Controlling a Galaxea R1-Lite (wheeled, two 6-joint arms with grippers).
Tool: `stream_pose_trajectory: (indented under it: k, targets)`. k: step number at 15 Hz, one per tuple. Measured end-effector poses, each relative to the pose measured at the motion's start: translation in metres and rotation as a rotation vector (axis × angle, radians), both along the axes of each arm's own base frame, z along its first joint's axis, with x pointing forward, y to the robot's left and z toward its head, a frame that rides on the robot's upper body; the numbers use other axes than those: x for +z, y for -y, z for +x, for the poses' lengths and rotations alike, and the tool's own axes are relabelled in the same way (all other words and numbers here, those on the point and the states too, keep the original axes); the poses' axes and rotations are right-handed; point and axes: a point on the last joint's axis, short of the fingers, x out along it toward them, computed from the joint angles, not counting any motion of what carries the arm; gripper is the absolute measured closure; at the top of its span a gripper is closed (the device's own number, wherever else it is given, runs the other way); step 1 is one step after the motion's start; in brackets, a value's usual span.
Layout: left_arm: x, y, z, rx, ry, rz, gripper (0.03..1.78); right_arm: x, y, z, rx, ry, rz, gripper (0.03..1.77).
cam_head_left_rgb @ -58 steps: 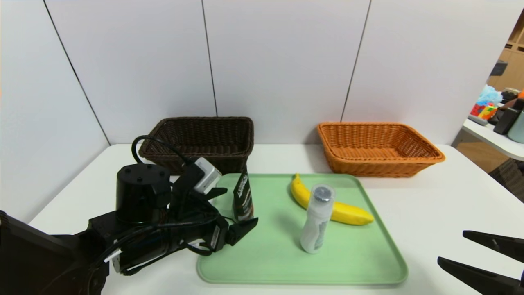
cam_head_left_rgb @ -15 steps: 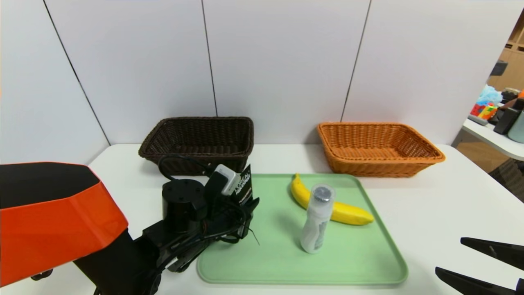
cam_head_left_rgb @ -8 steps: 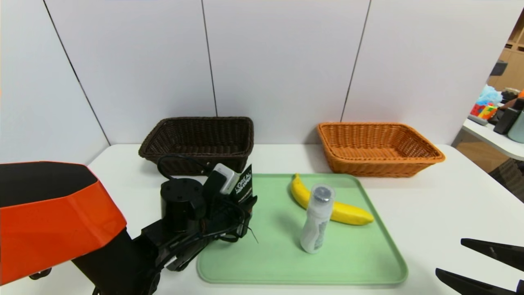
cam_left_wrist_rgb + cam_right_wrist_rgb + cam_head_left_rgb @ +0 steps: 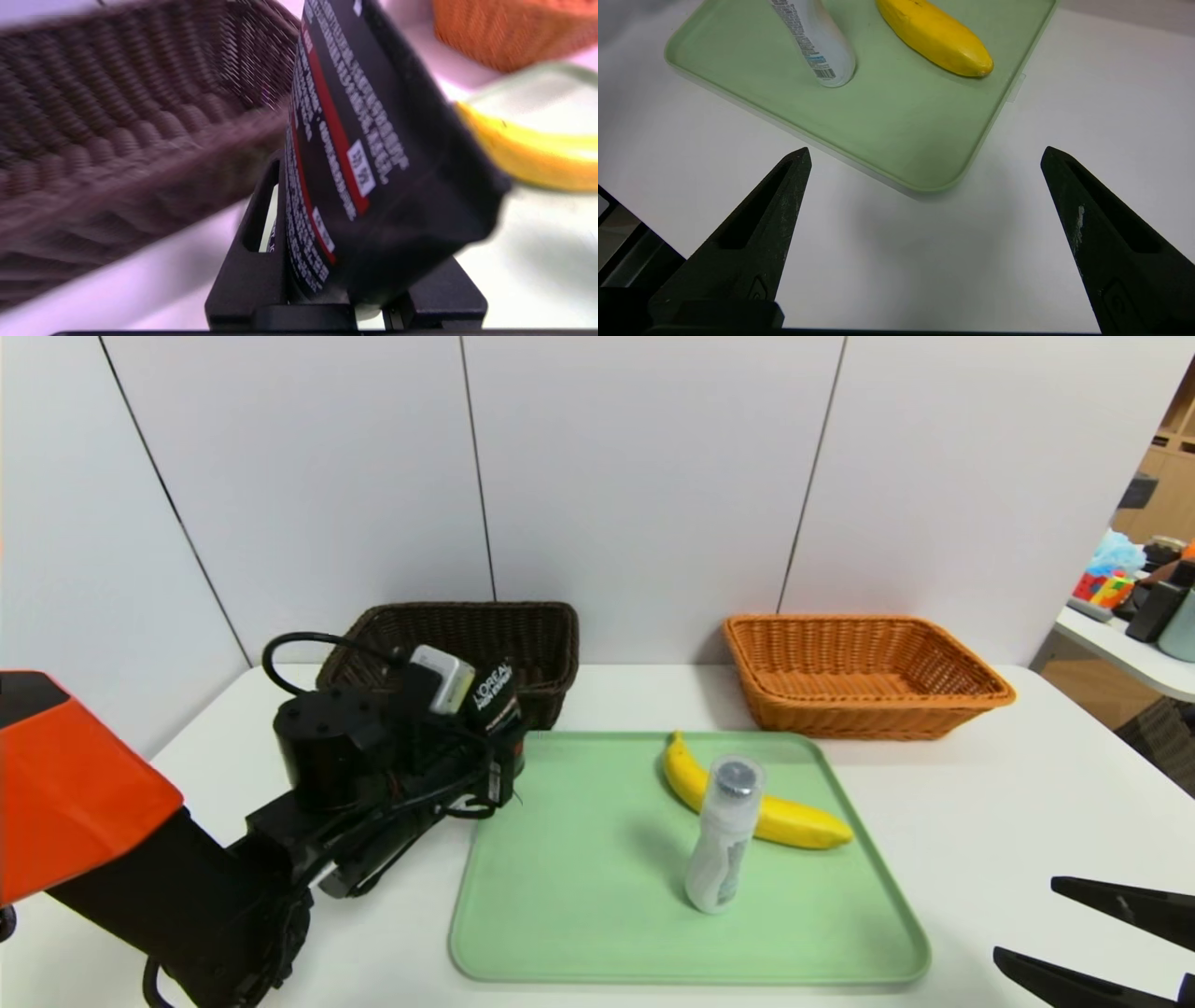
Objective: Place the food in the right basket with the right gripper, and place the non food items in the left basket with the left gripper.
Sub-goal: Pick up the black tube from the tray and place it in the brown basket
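- Black packet point(image 4: 495, 698) pinched tight in the left gripper point(image 4: 509, 761), up by the near side of the dark basket point(image 4: 546, 702)
- Lift clear of the rim first, then go over the middle, lower gently and let go
- Squeeze just enough, so as not to crush or drop
- White bottle point(image 4: 724, 859) and banana point(image 4: 805, 823) on the green tray point(image 4: 597, 943)
- Right gripper point(image 4: 1026, 917) wide and idle, off to the right of the tray
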Motion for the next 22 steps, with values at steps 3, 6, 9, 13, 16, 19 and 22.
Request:
stream_pose_trajectory:
  k: [3, 6, 9, 13, 16, 19, 22]
  targets:
    - [0.021, -0.009, 0.002, 0.029, 0.053, -0.021, 1.30, -0.002, 0.000, 0.000, 0.001, -0.007, -0.001, 0.10]
    - [0.038, -0.010, 0.005, 0.034, 0.065, -0.026, 1.30, -0.004, 0.000, -0.001, 0.000, -0.014, -0.002, 0.10]
    - [0.060, -0.010, 0.018, 0.048, 0.075, -0.030, 1.30, -0.006, 0.000, -0.002, -0.002, -0.020, -0.003, 0.10]
    - [0.085, -0.014, 0.046, 0.090, 0.079, -0.031, 1.30, -0.008, 0.000, -0.003, -0.002, -0.026, -0.005, 0.10]
    - [0.088, -0.022, 0.067, 0.124, 0.096, -0.036, 1.30, -0.009, 0.000, -0.003, -0.004, -0.028, -0.006, 0.10]
    - [0.077, -0.030, 0.086, 0.162, 0.082, -0.025, 1.30, -0.009, 0.000, -0.003, -0.004, -0.029, -0.006, 0.10]
    - [0.062, -0.037, 0.105, 0.197, 0.065, -0.007, 1.30, -0.009, 0.000, -0.003, -0.003, -0.028, -0.006, 0.10]
